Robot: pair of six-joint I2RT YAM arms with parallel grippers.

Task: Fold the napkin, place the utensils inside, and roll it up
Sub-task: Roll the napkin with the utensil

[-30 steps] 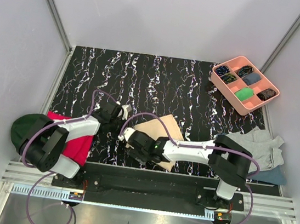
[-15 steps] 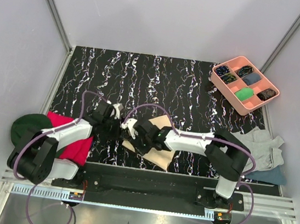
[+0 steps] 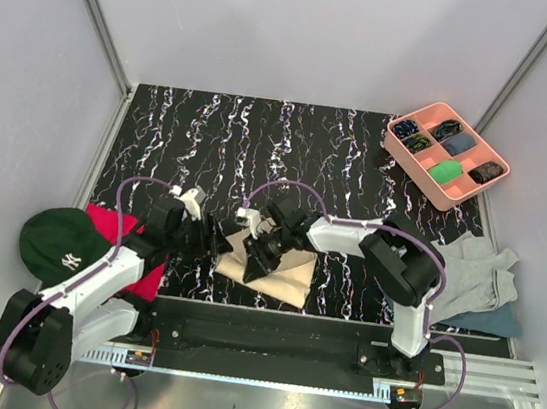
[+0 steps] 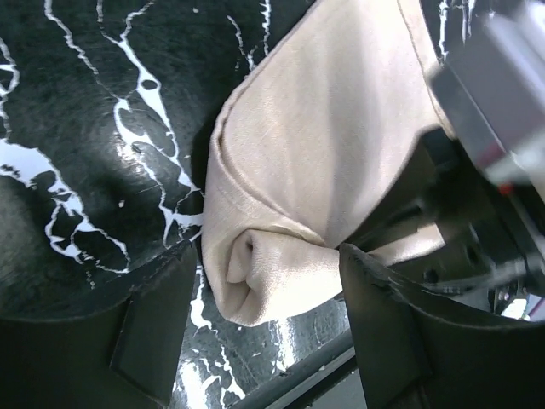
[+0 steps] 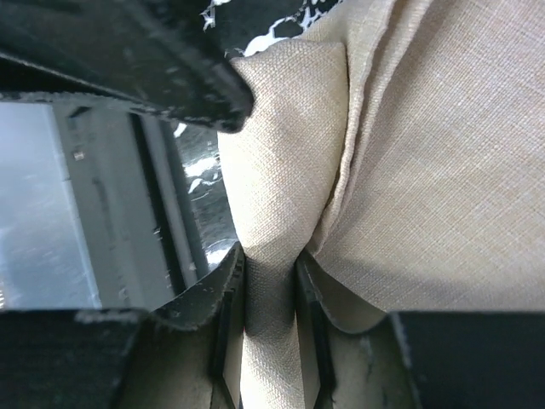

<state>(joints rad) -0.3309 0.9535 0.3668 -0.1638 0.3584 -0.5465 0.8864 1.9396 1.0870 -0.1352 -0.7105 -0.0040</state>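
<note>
**Right gripper (image 3: 254, 258) pinching the napkin (image 3: 289, 279); left gripper (image 3: 218, 241) spread**

Top view — both my grippers meet at the napkin's left end. The beige cloth lies folded on the black marbled table (image 3: 211, 146), near the front edge, between my two arms.

Left wrist view — my left jaws stand wide apart. A bunched, rolled end of the napkin sits between the fingers (image 4: 153, 336). The finger on the right of this view touches it, and the other is just beside it.

Right wrist view — my right fingers (image 5: 220, 307) are drawn close together, clamped on a narrow fold of the napkin that runs down between them. The rest of the cloth spreads up and to the right.
</note>
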